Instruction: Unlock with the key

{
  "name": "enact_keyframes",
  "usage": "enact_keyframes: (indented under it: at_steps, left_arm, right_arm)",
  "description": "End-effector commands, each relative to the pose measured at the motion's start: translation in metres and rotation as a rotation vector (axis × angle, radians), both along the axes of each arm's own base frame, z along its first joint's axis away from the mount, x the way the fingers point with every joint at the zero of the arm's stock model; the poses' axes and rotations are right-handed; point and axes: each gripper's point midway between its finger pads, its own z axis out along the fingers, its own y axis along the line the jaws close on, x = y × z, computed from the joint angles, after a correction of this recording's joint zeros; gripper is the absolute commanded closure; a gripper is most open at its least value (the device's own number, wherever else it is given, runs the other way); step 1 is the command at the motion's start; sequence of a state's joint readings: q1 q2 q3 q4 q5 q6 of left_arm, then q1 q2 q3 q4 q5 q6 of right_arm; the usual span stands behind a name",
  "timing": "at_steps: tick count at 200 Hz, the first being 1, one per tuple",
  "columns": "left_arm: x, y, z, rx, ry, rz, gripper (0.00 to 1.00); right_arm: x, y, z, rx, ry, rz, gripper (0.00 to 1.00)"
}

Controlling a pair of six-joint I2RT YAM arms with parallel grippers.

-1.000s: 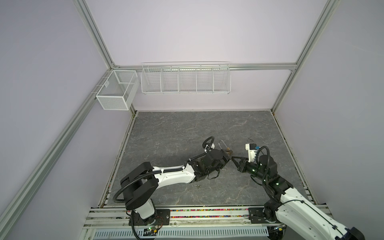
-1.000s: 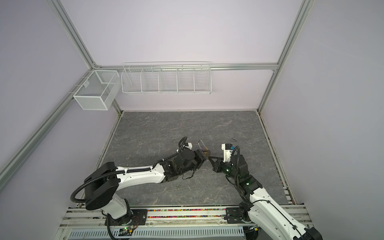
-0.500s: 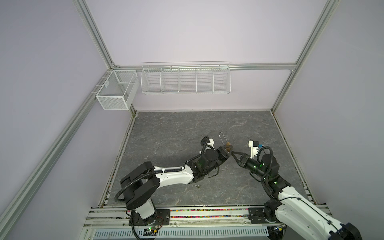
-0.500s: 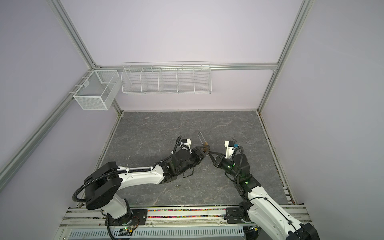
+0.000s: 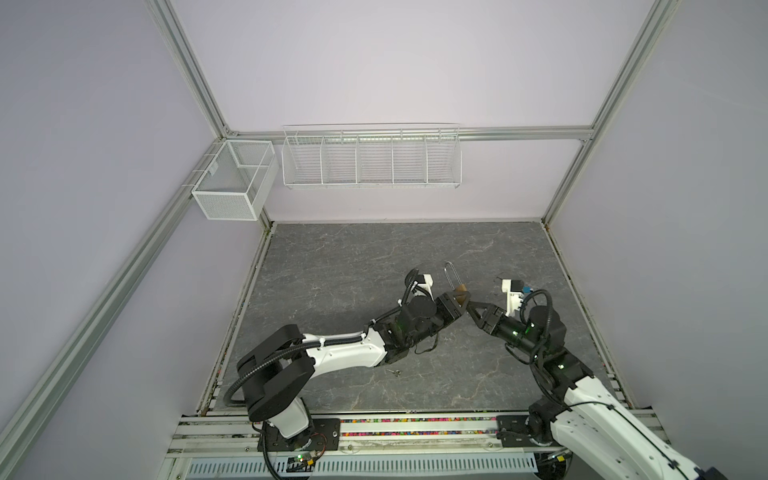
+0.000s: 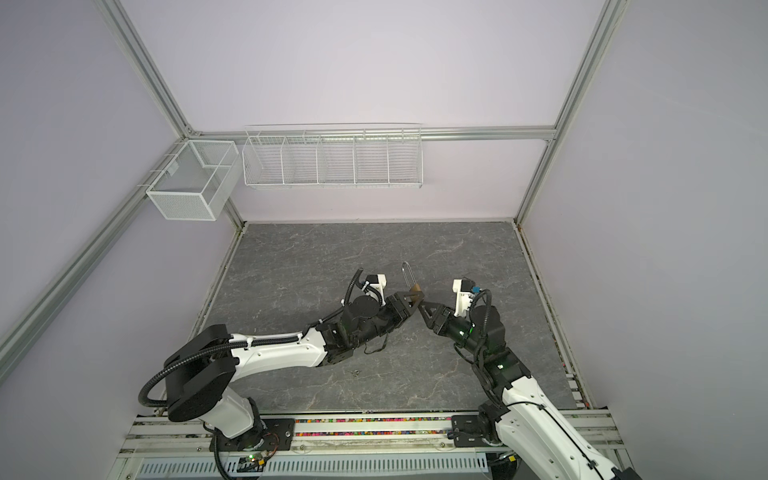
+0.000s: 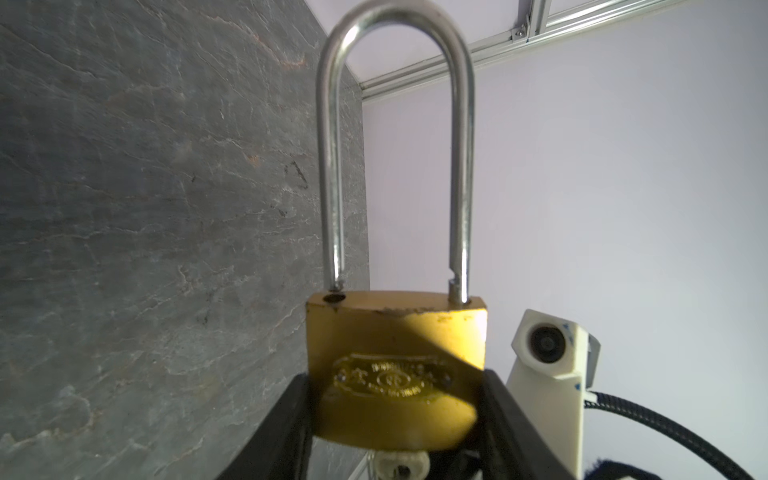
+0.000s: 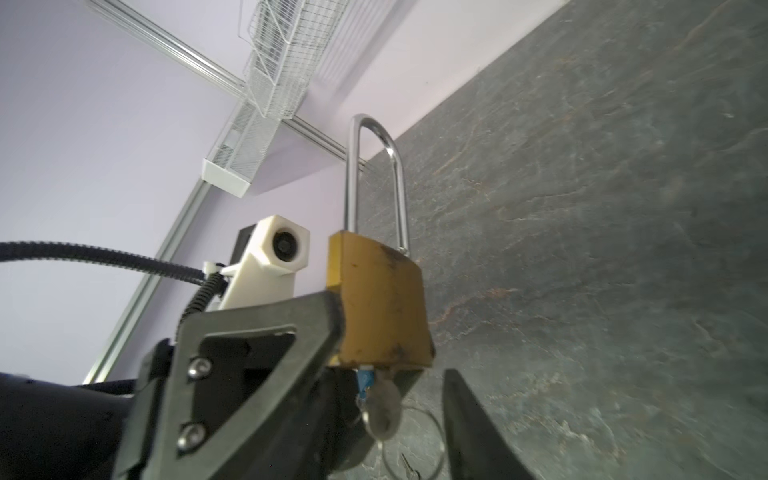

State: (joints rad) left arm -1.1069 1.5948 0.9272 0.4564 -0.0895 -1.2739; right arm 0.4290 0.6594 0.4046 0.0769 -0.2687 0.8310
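A brass padlock (image 7: 395, 357) with a long steel shackle (image 7: 459, 137) is held upright above the floor, and my left gripper (image 7: 395, 380) is shut on its body. One shackle leg has risen out of its hole. The key (image 8: 382, 409) sticks in the keyhole underneath, with a wire ring (image 8: 432, 432) hanging from it. In both top views the padlock (image 5: 460, 288) (image 6: 415, 289) sits between the left gripper (image 5: 457, 301) and the right gripper (image 5: 471, 309). The right gripper is open; its fingers stand apart from the key.
A small metal piece (image 5: 394, 372) lies on the dark stone floor (image 5: 353, 266) beside the left arm. A white mesh box (image 5: 232, 183) hangs on the left wall and a long wire basket (image 5: 372, 158) on the back wall. The two wrists are close together.
The right gripper was shut on the key and has now opened and let it go. Both grippers and the padlock rose a little toward the back a second ago, then moved a little to the right.
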Motion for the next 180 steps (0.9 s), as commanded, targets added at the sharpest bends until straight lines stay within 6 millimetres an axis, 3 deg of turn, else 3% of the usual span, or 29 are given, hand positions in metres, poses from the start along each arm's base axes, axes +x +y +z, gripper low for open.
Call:
enact_keyframes:
  at_steps: [1,32,43,74,117,180]
  left_arm:
    - [0.002,0.010,0.037,0.045,-0.068,-0.033,1.00]
    - [0.007,0.023,0.032,0.071,-0.064,-0.102,1.00]
    - [0.006,0.026,0.031,0.081,-0.074,-0.144,1.00]
    - [-0.024,0.024,0.046,0.115,-0.219,-0.353,1.00]
    - [-0.058,0.042,0.070,0.072,-0.379,-0.478,1.00]
    - [-0.079,0.046,0.077,0.029,-0.409,-0.569,1.00]
  right_arm:
    - [-0.011,-0.012,-0.010,-0.155,0.010,0.000,0.31]
    - [-0.019,-0.018,-0.013,-0.212,-0.007,0.009,0.00]
    - [-0.019,-0.021,-0.012,-0.234,-0.016,0.006,0.11]
    - [-0.013,-0.016,0.003,-0.223,-0.077,0.044,0.11]
    - [-0.006,0.001,0.039,-0.077,-0.204,0.109,0.11]
    - [-0.006,0.012,0.067,0.082,-0.279,0.154,0.11]
